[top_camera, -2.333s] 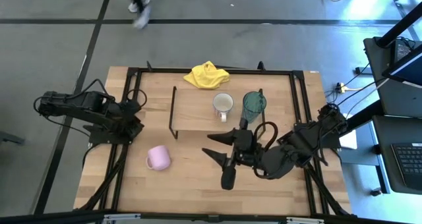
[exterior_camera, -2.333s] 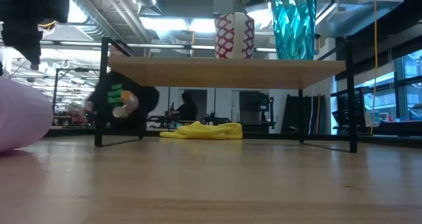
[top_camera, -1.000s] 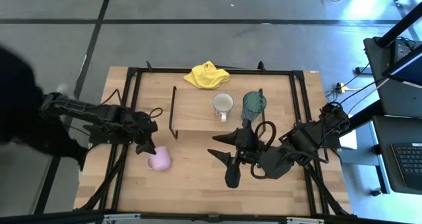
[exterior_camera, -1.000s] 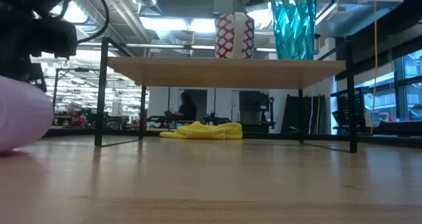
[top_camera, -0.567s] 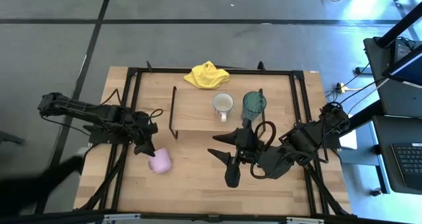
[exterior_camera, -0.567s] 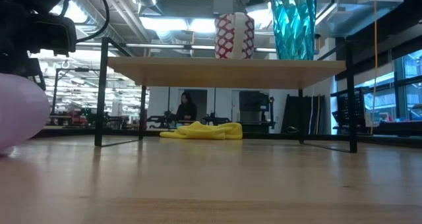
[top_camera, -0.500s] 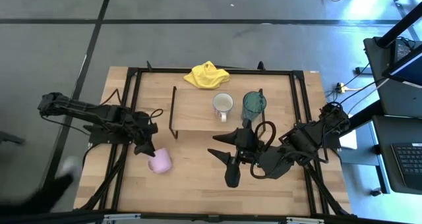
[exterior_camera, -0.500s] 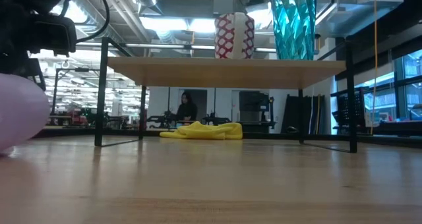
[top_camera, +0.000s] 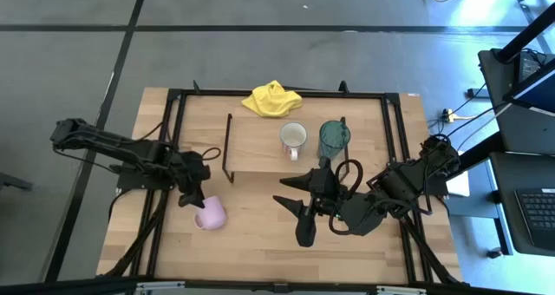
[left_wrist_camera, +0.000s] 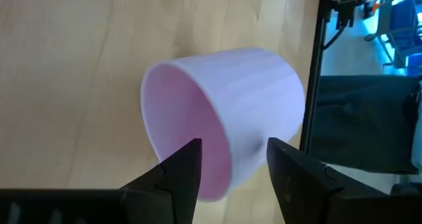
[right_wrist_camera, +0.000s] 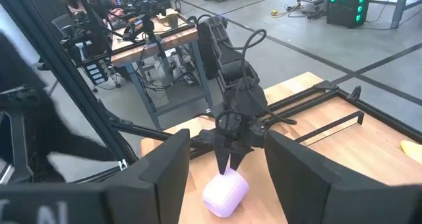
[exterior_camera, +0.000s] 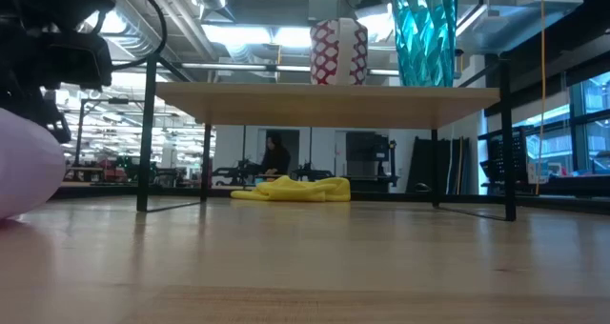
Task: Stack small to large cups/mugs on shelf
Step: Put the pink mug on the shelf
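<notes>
Pink mug (top_camera: 209, 213) on its side on the table (top_camera: 251, 243), in front of the shelf's left end, mouth toward the left arm. Left gripper (top_camera: 187, 195) right at the mug rim; jaws open, fingers (left_wrist_camera: 181, 171) straddling the lip, one inside the mouth, one outside. Not closed on it. From the right wrist view, same gripper (right_wrist_camera: 227, 163) pointing down onto the mug (right_wrist_camera: 225, 194).

Shelf (top_camera: 260, 147) mid-table on dark wire legs. White mug (top_camera: 293, 137) on the board, near its middle, upright, handle toward the front. Teal cup (top_camera: 334, 139) just beside it toward the right end, upright, apart from the mug. Low view: red lattice pattern on the white mug (exterior_camera: 338, 52), teal cup (exterior_camera: 424, 33) taller next to it, both on the board (exterior_camera: 324, 105).

Right gripper (top_camera: 293, 210) in front of the shelf, well apart from the pink mug; jaws spread wide, nothing between them.

Yellow cloth (top_camera: 271, 99) crumpled at the far table edge, behind the shelf.
</notes>
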### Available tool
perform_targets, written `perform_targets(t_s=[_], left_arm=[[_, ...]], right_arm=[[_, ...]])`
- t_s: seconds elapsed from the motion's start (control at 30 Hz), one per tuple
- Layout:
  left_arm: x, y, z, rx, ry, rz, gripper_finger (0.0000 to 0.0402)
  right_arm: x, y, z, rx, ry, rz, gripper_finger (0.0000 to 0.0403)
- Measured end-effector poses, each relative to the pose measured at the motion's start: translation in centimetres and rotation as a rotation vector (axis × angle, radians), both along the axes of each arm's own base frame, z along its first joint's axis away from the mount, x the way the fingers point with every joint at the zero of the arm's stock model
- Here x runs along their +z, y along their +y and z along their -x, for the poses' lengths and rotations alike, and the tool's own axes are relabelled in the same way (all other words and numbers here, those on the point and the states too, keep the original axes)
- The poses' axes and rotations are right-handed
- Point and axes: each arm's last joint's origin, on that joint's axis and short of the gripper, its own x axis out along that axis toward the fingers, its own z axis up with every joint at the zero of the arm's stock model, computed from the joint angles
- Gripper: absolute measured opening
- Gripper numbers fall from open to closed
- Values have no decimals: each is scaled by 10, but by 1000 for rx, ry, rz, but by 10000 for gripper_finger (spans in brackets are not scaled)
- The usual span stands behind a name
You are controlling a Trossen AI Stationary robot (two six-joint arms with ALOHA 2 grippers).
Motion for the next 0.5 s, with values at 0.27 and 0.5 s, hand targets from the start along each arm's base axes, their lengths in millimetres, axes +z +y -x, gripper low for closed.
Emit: perform_targets(t_s=[0.27,0.5], left_arm=[[0,-3,-9,-40,-33,35,165],[0,-4,-15,-56,-61,67,165]], right_arm=[[0,0,0,-7,-2,1,197],[0,0,0,-7,-2,2,197]])
